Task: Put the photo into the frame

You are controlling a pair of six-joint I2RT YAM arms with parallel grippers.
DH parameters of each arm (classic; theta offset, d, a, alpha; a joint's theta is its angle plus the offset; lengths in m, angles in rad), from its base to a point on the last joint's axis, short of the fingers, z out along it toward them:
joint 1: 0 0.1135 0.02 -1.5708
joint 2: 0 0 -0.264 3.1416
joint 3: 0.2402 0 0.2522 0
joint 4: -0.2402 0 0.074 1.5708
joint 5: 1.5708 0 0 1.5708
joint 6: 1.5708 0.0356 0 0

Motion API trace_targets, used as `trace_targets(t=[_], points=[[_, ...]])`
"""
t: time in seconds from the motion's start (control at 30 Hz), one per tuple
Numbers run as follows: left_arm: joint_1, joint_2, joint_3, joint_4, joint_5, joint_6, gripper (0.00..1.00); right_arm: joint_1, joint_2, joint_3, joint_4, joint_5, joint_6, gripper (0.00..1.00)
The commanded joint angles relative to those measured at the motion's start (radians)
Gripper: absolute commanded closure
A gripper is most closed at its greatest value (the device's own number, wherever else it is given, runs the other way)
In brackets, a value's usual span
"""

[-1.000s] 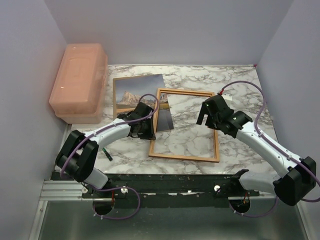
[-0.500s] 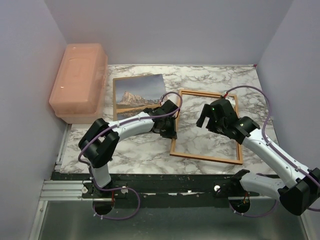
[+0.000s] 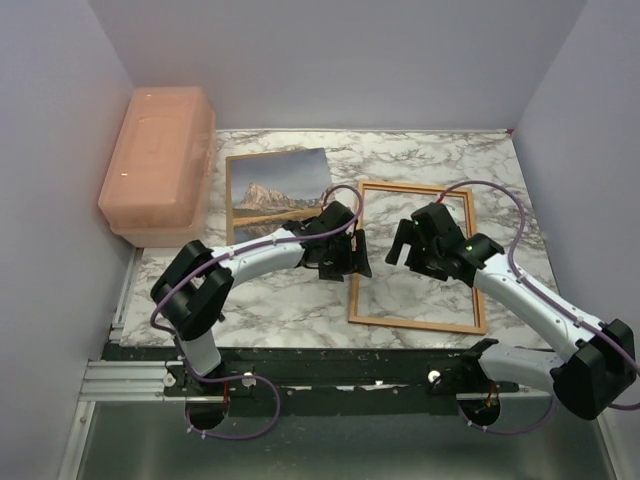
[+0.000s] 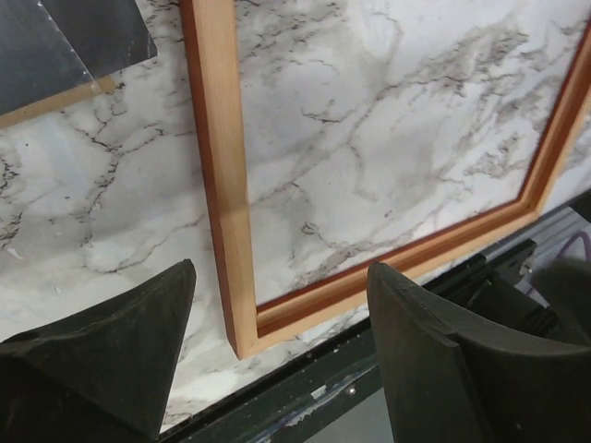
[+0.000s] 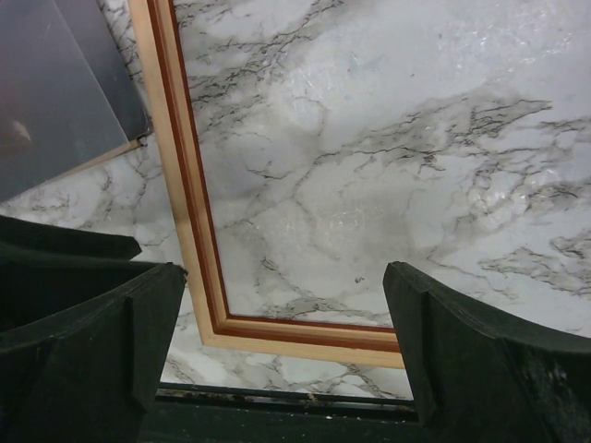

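The frame (image 3: 415, 322) lies flat, wooden back up, near the front edge of the marble table (image 3: 490, 165) — stiff, light, best pinched by a rail, with open room to its right. The photo (image 3: 275, 190) lies face up by its far-left corner — thin and floppy, needing a lifted edge. The left gripper (image 4: 277, 286) straddles the frame's left rail and the right gripper (image 5: 286, 277) hovers over the frame, both wide and empty.

Soft, even overhead light; faint shadows lie beneath both arms (image 3: 255, 258) on the marble surface (image 3: 270, 300). Wrist views render the frame (image 4: 226, 185) sharply, the near fingers (image 4: 111, 351) dark, the photo (image 5: 55, 92) sheened grey.
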Motion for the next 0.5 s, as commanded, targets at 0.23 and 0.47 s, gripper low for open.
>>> trace_targets(t=[0.23,0.47], points=[[0.26,-0.432,-0.351,0.276,0.197,-0.019,0.19,0.063,0.198,0.064,0.131,-0.142,0.029,0.0],[0.47,-0.714,-0.436,0.146,0.212,0.069,0.17,0.257,0.481,0.21,0.117,-0.018,0.061,0.03]])
